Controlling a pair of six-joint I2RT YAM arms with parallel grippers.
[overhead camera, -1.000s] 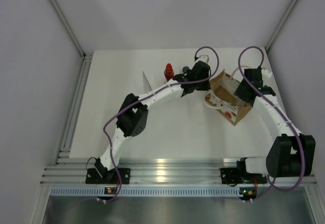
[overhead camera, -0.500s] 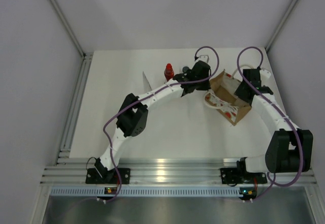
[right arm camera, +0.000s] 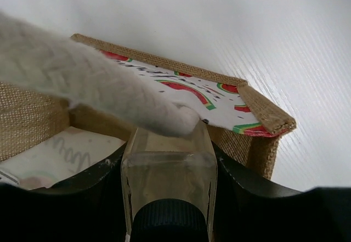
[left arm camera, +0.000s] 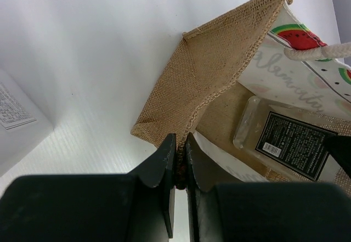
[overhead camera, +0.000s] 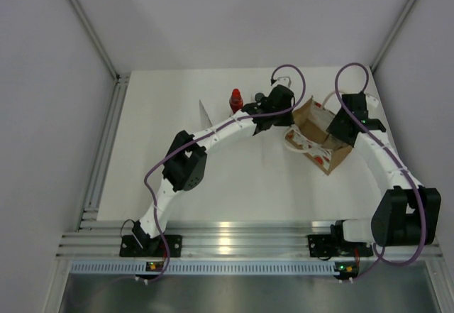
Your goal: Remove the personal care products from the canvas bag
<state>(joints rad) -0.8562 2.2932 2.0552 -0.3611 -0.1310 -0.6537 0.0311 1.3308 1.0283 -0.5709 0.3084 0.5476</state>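
The canvas bag (overhead camera: 320, 143) lies open at the table's back right, its burlap side (left arm camera: 216, 77) and watermelon print (right arm camera: 186, 88) showing. My left gripper (left arm camera: 178, 141) is shut on the bag's rim at its left corner (overhead camera: 289, 118). My right gripper (right arm camera: 169, 157) reaches into the bag's mouth (overhead camera: 336, 130), its fingers pressed on both sides of a clear bottle (right arm camera: 167, 179) with a dark cap. The bottle (left arm camera: 279, 140) with its black label lies inside the bag. A red bottle (overhead camera: 235, 101) and a slim white tube (overhead camera: 203, 108) stand on the table left of the bag.
The bag's cream rope handle (right arm camera: 82, 80) drapes blurred across the right wrist view, over the bottle's far end. A white printed object (left arm camera: 13, 113) sits at the left wrist view's left edge. Grey walls enclose the table; a metal rail (overhead camera: 106, 143) runs along its left side.
The right wrist shifted slightly over the bag and its fingers narrowed onto the clear bottle. The left arm and the bag stayed put.
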